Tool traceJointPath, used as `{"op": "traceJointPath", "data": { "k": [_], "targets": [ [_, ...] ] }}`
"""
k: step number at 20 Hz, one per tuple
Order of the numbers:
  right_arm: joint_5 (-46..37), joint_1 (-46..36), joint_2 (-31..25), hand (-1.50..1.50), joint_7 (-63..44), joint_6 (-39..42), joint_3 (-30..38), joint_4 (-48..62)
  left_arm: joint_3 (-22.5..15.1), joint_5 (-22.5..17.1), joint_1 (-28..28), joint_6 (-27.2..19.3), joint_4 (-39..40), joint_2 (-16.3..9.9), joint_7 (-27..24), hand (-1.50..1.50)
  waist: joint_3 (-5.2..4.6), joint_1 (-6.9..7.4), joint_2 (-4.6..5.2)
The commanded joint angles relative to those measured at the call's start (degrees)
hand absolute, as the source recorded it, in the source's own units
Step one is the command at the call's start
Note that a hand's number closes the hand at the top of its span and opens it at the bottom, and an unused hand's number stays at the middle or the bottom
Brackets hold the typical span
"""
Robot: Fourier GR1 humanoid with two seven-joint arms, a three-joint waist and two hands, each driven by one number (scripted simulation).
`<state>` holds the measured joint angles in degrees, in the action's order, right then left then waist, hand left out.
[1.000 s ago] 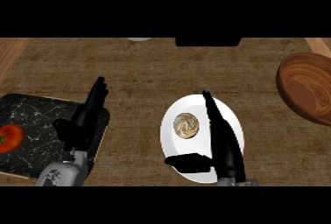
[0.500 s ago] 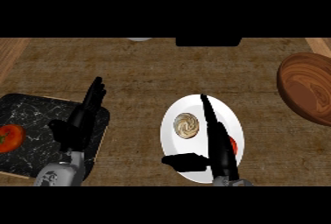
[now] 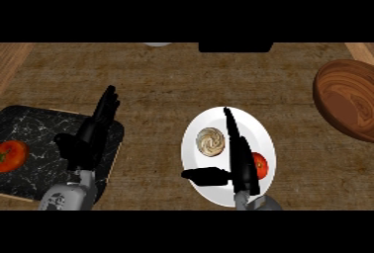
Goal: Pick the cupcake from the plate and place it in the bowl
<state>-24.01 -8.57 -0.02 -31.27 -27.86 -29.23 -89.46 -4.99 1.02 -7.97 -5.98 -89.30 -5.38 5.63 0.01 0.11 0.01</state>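
White plate [image 3: 201, 174] near counter's front edge, right of centre; cupcake [image 3: 210, 141] sits on its left half, swirled beige top. Right hand [image 3: 240, 163] over the plate, fingers straight and together pointing away, thumb out to the left, just right of cupcake, holding nothing. Red item [image 3: 260, 165] on plate's right side, partly hidden by hand. Wooden bowl [image 3: 352, 99] at counter's right edge, well apart. Left hand [image 3: 91, 136] open, fingers up, over black marble board [image 3: 36, 143] at front-left corner; tomato [image 3: 10, 156] on board.
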Motion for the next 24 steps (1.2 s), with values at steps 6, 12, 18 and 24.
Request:
{"op": "traceJointPath", "data": {
  "k": [6, 12, 18, 24],
  "targets": [
    [-5.82, -1.87, -0.62, -1.5, -1.61, -0.86, 0.9, 8.44, -0.3, 2.3, -1.89, -1.44, 0.23, 2.2, 1.61, 0.0, -0.02, -0.12, -0.01],
    [-6.57, -3.39, 0.01, -1.5, -4.98, -2.45, -4.09, 11.45, 4.1, 0.52, -4.23, 0.98, 6.09, 0.76, -2.0, 0.0, -0.01, -0.1, 0.03],
    [-1.61, -5.98, -1.51, 1.5, 5.36, 3.91, -2.78, 18.12, 2.87, 0.79, -3.26, 1.87, 2.69, 1.02, 0.17, 0.0, 0.0, -0.04, 0.03],
    [-5.22, -7.47, -0.02, 1.5, 8.81, 2.98, -5.72, 21.93, 2.68, 0.24, -1.12, 3.26, -3.27, -0.17, 4.59, 0.0, 0.01, 0.2, -0.03]
  ]
}}
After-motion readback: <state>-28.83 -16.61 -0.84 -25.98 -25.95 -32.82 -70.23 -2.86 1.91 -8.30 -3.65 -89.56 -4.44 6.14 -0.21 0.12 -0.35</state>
